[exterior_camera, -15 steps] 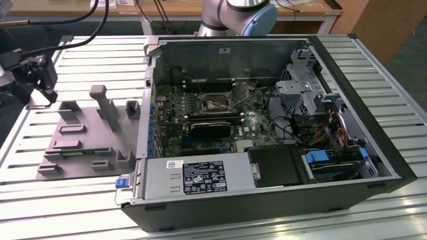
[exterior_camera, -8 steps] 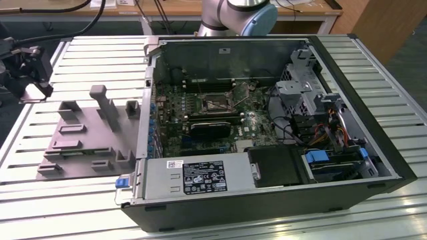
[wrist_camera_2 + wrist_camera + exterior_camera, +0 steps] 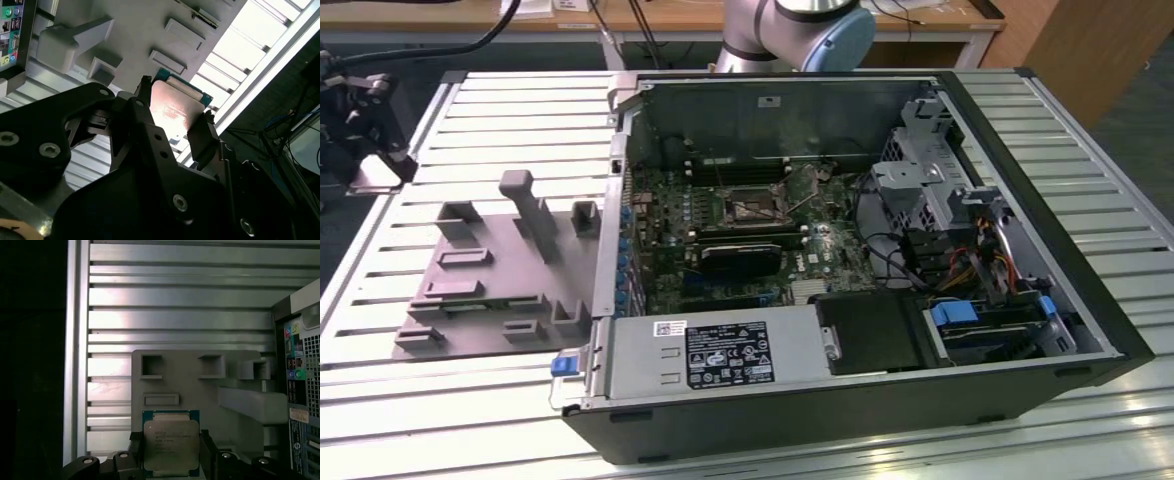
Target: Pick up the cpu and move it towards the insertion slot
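Observation:
The cpu [image 3: 171, 442] is a flat square chip with a silver top and a green-blue rim. It sits between the two black fingers of my gripper [image 3: 171, 454], near the table's rim on the exterior view's left, beyond the grey fixture plate [image 3: 200, 385]. In the second wrist view the cpu [image 3: 175, 107] reflects a pinkish light, and the fingers [image 3: 202, 135] press on its opposite edges, so the gripper [image 3: 172, 117] is shut on it. The insertion slot [image 3: 750, 207], a silver-framed square socket, lies on the motherboard inside the open computer case [image 3: 1067, 300].
The grey fixture plate [image 3: 480, 270], with raised blocks and an upright post, lies on the slatted metal table [image 3: 454, 400] on the exterior view's left of the case. Inside the case are a power supply [image 3: 707, 355], cables and drive bays. Dark equipment [image 3: 347, 110] stands at the exterior view's left edge.

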